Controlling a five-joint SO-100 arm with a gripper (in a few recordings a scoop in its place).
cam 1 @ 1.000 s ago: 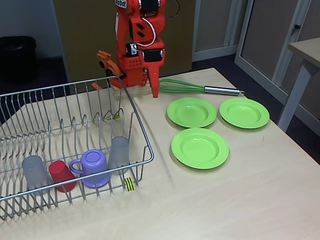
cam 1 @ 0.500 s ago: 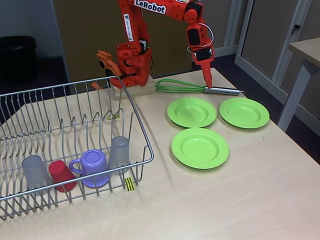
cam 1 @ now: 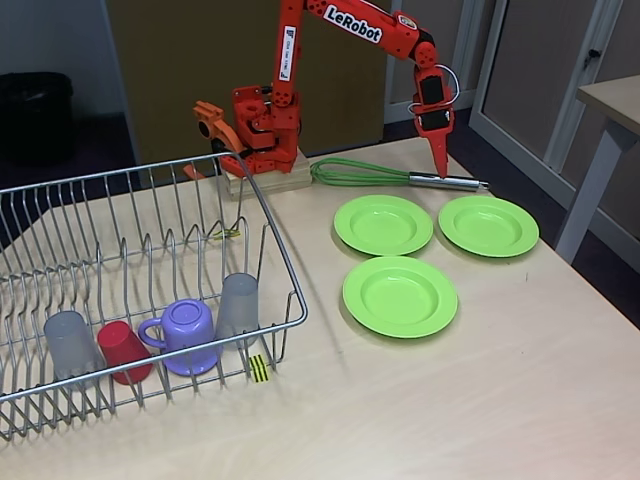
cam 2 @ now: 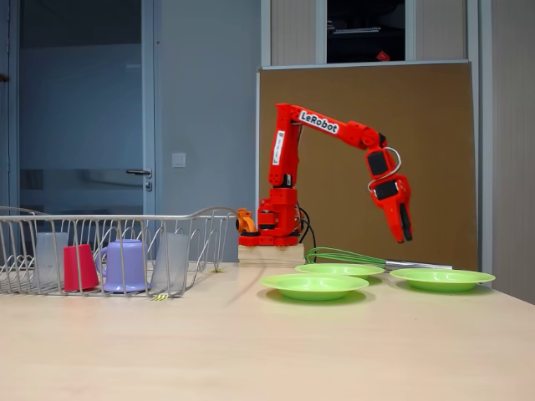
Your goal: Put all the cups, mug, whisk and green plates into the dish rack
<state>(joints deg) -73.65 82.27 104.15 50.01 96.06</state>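
Gripper point(cam 1: 440, 168) hangs above the silver handle of the whisk point(cam 1: 400, 177), tip pointing down; the low side fixed view point(cam 2: 406, 236) shows it clear of the handle, not touching. Fingers are part open, nothing held.

Whisk lies flat at the back of the bench point(cam 1: 480, 400), green loops toward the arm base, handle end near the bench's right rear edge.

Three green plates: one point(cam 1: 383, 224) in front of the whisk, one point(cam 1: 488, 225) to its right close to the right edge, one point(cam 1: 400, 296) nearer the camera. All flat, apart from each other, not stacked.

Open room: the whole front-right part of the bench is bare; a clear strip runs between the plates and the dish rack point(cam 1: 280, 262).

Rack sits on the left. In its front row, left to right: grey cup point(cam 1: 72, 343), red cup point(cam 1: 125, 352), purple mug point(cam 1: 185, 337) with its handle to the left, second grey cup point(cam 1: 238, 307). All four are upside down among the prongs. The rear rows of the rack are free.
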